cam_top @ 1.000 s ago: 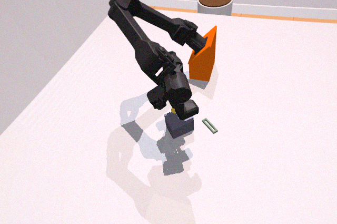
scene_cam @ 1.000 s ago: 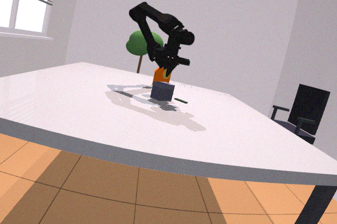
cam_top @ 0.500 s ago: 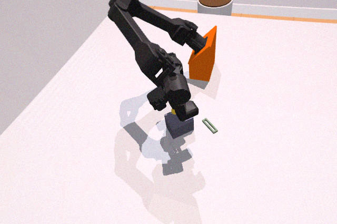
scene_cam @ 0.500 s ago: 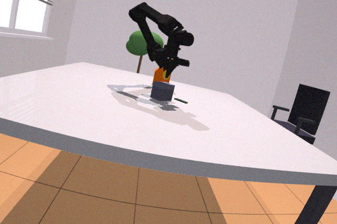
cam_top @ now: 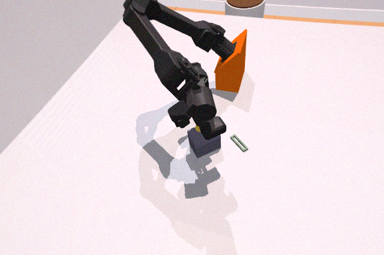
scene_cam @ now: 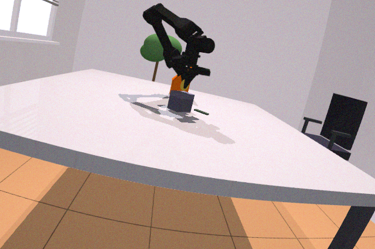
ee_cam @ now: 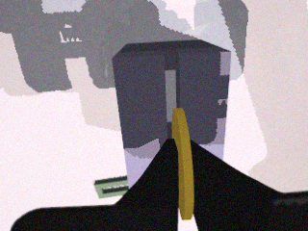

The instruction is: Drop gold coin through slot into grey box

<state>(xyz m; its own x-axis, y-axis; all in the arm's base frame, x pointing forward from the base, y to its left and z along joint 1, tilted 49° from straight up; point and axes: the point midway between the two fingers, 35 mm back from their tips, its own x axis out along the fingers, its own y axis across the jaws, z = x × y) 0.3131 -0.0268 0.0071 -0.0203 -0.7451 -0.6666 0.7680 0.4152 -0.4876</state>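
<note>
Above the white table (cam_top: 294, 168) (scene_cam: 136, 140), gold coin (cam_top: 197, 128) (scene_cam: 183, 84) (ee_cam: 185, 168) upright between the pinching gripper's fingertips (scene_cam: 185, 85).

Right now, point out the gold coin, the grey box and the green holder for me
gold coin (ee_cam: 186, 168): wrist view, its narrow edge
grey box (ee_cam: 141, 101): wrist view, its lid
green holder (ee_cam: 99, 189): wrist view, its rim's end

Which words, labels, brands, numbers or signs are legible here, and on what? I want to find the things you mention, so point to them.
None: no text or sign shows on the grey box (cam_top: 203, 146) (scene_cam: 180, 102) (ee_cam: 141, 96).
None on the gold coin (cam_top: 197, 128) (scene_cam: 182, 85) (ee_cam: 186, 173) or the green holder (cam_top: 236, 139) (scene_cam: 201, 112) (ee_cam: 98, 189).
None readable on the black arm (cam_top: 145, 33) (scene_cam: 163, 36) or orange mount (cam_top: 229, 77) (scene_cam: 174, 85).
</note>
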